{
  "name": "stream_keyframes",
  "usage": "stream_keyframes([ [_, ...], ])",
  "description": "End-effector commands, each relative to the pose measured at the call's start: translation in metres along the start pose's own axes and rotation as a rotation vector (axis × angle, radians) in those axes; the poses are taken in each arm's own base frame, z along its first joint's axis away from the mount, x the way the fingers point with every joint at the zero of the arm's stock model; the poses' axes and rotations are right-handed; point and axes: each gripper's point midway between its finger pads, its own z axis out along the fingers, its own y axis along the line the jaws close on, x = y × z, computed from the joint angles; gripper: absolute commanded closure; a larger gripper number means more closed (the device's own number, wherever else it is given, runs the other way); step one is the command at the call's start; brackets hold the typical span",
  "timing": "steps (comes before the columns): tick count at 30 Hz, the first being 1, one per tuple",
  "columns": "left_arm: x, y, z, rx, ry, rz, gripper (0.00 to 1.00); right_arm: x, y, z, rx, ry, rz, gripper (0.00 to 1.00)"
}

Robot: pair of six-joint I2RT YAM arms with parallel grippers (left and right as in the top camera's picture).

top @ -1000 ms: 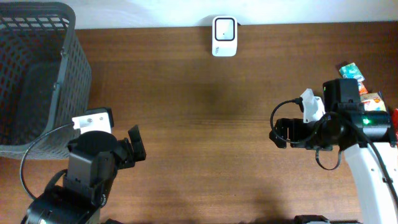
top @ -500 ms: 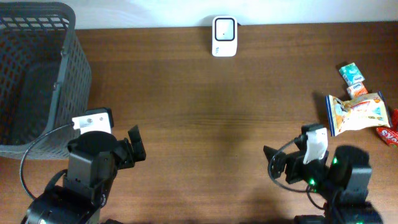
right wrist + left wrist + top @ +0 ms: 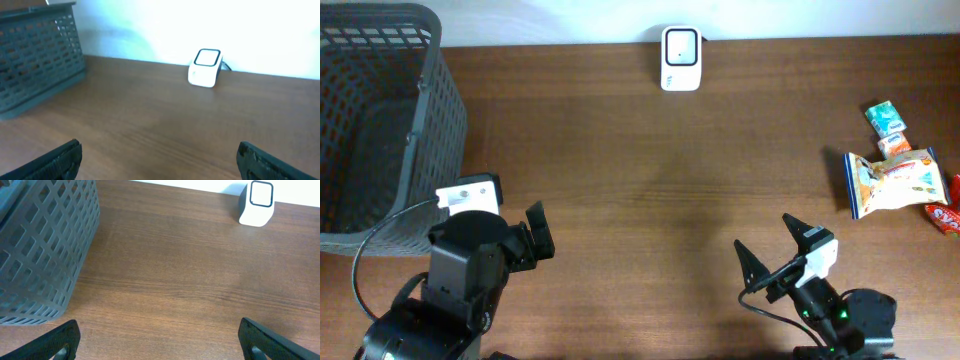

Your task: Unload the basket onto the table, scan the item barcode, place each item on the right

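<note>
The left jaws and right jaws are both spread wide and released, grasping nothing. The white-and-orange crinkled snack bag (image 3: 892, 182) lies at the right edge of the brown wooden desk (image 3: 620, 150), well apart from the right jaws. The white box-shaped barcode scanner (image 3: 680, 45) stands at the far edge, centre.

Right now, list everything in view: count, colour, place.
table: 1, brown wood, under everything
basket: 1, dark grey, far left
scanner: 1, white, back edge, centre
snack bag: 1, white and orange, right side
teal packet: 1, teal, behind the snack bag
orange packet: 1, orange and white, between teal packet and snack bag
red packet: 1, red, right edge, partly cut off
left gripper: 1, black, near left, open, empty
right gripper: 1, black, near right, open, empty
</note>
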Motion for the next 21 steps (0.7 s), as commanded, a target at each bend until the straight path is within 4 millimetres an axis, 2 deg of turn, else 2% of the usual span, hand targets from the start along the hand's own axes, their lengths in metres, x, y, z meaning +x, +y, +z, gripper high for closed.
stream_keyframes([
  [1, -0.003, 0.002, -0.001, -0.010, -0.010, 0.011, 0.01, 0.003, 0.004, -0.001, -0.019, -0.032, -0.024, 0.01],
  [11, -0.003, 0.002, -0.001, -0.010, -0.010, 0.011, 0.01, -0.003, 0.006, -0.002, 0.006, -0.069, -0.048, 0.01],
  [21, -0.003, 0.002, -0.001, -0.010, -0.010, 0.011, 0.01, 0.001, -0.016, 0.001, 0.110, -0.100, -0.053, 0.01],
])
